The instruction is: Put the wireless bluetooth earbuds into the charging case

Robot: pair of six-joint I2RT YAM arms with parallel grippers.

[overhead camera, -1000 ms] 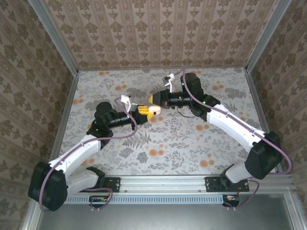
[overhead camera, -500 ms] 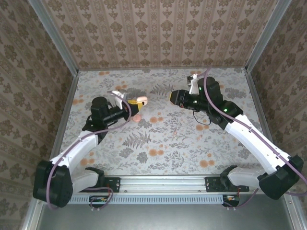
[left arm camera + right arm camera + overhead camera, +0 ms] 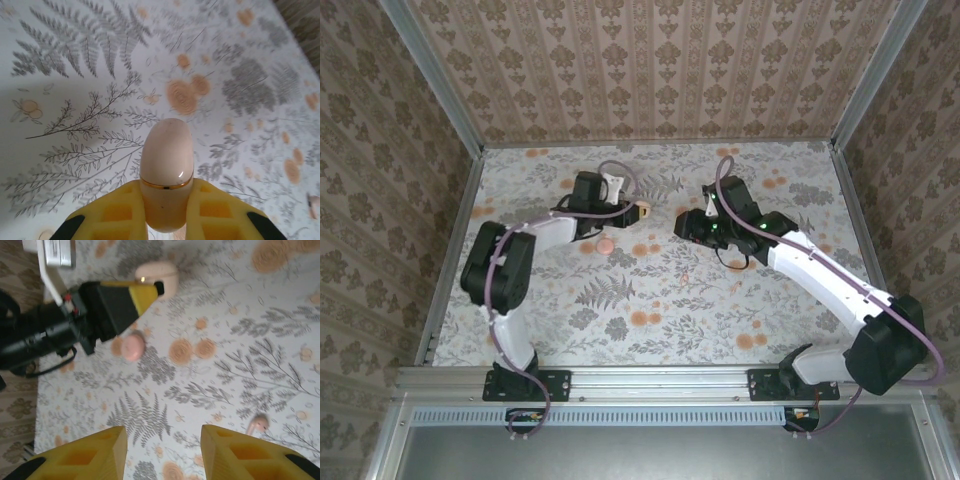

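Charging case: one, clenched in left tool; right tool released; one earbud loose.

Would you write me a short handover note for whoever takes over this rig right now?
The left gripper is shut on the pale pink oval charging case with a gold seam. The case looks closed.
The right gripper is open and empty above the floral table.
A pale pink stemmed earbud lies loose on the table near the right gripper. A rounded pink piece lies beside the left gripper, too blurred to identify.
Done: the case is gripped.
Left: open the case and seat the earbuds.
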